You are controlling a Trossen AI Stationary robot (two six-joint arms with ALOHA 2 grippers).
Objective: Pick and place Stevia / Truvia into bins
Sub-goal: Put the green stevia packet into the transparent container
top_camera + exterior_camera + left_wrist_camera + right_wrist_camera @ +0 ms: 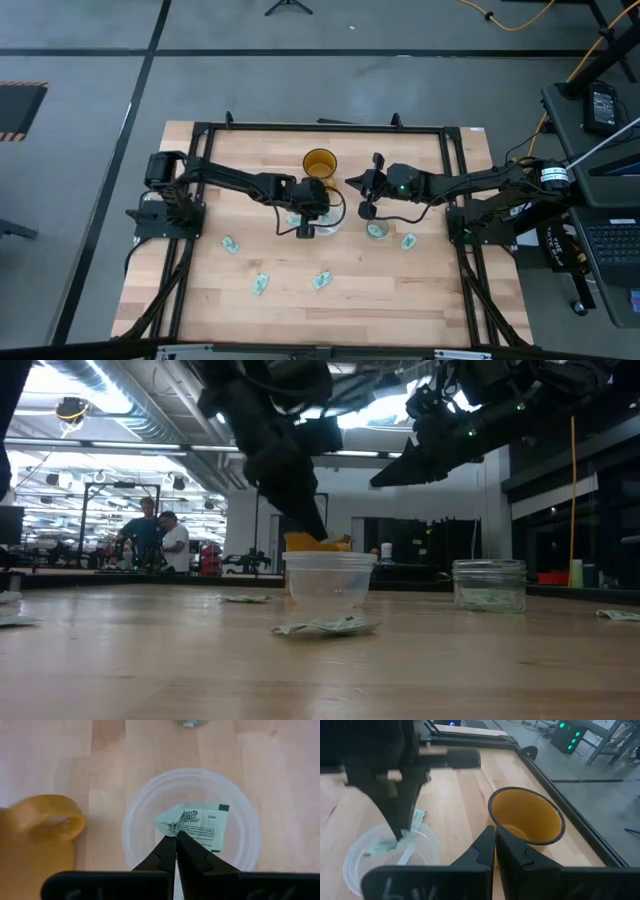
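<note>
My left gripper (pixel 176 836) is shut on a pale green-and-white Stevia packet (pixel 197 826) over the mouth of the clear plastic cup (pixel 135 820), a bin at the table's middle (pixel 326 226). In the low view its fingertips (pixel 318 532) stand just above the cup's rim (pixel 330 556). My right gripper (pixel 495 834) is shut on nothing and hangs in the air beside the amber cup (pixel 526 815). The second, smaller bin (pixel 377 230) stands to the right with packets inside. More packets (pixel 230 244) (pixel 261 285) (pixel 322 280) (pixel 408 241) lie flat on the table. My left gripper pinches the packet at one corner (pixel 172 826) between its two fingertips. The fingers slant down from the table's left side. The packet sticks out beyond the fingertips, roughly flat with the pinched corner crumpled, lifted clear above the clear cup's opening.
The amber handled cup (pixel 320 162) stands just behind the clear cup, close to both grippers. A packet (pixel 325 627) lies on the table right in front of the clear cup. A black frame (pixel 320 127) borders the wooden table. People stand far off in the room (pixel 160 540).
</note>
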